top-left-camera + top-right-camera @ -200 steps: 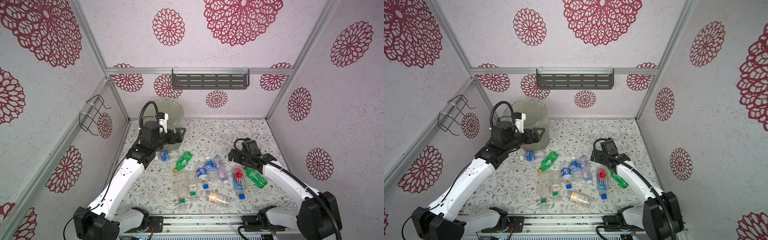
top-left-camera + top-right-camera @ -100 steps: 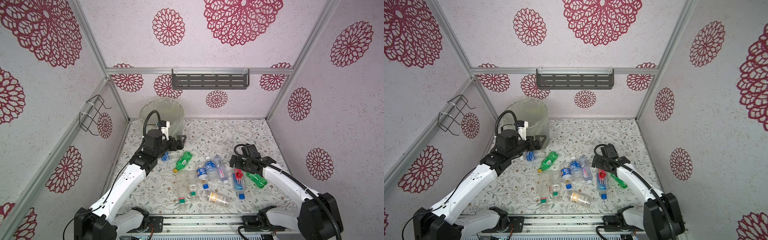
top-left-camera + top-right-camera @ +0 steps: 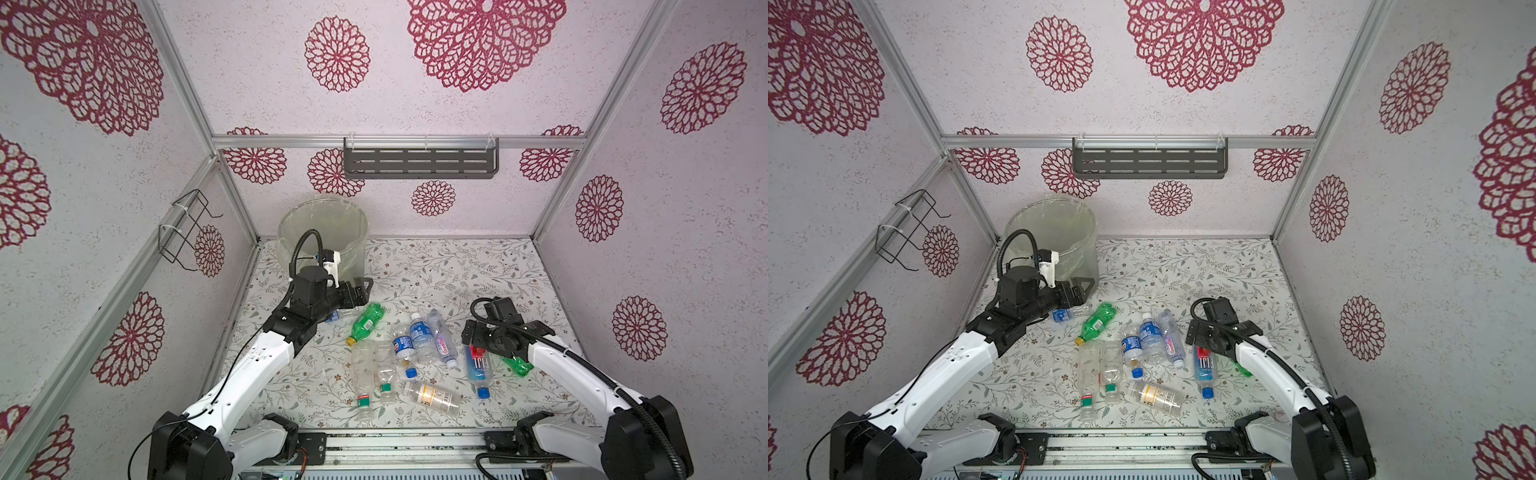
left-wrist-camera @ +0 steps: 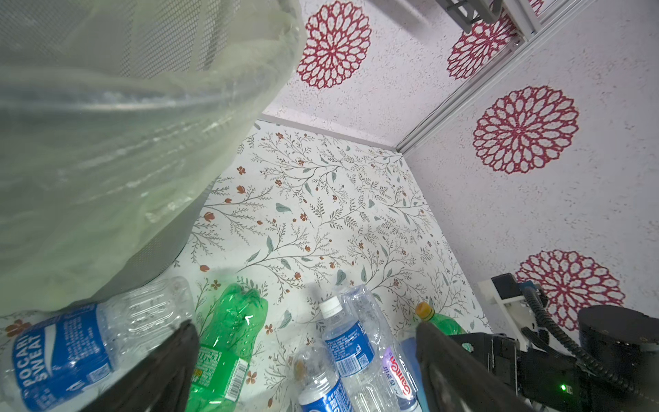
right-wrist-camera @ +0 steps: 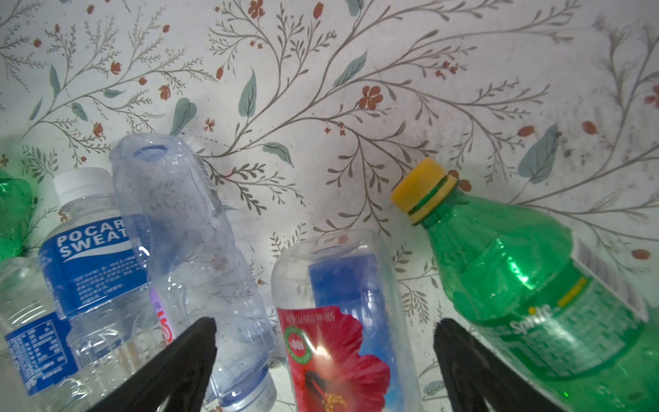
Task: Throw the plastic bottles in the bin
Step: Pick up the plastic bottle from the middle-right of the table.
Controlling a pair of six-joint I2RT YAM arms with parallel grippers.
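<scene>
Top views both showed us the bin (image 3: 351,245) standing left of the middle of the frame, up against the back wall. We could not see any bottle inside it, but its side was cloudy, so we were not sure. The bottles (image 3: 419,336) lay on the table (image 3: 457,266) lower in the frame, about ten of them, most in a heap. So we thought nearly all of the job was left to do.

The left claw (image 3: 362,289) was spread wide and held nothing. It hung just below the bin, over a blue bottle (image 4: 71,349). The right claw (image 5: 324,326) was spread wide too and held nothing. It hung low over a red-flower bottle (image 5: 335,339), with a green bottle (image 5: 527,285) just beside it.
</scene>
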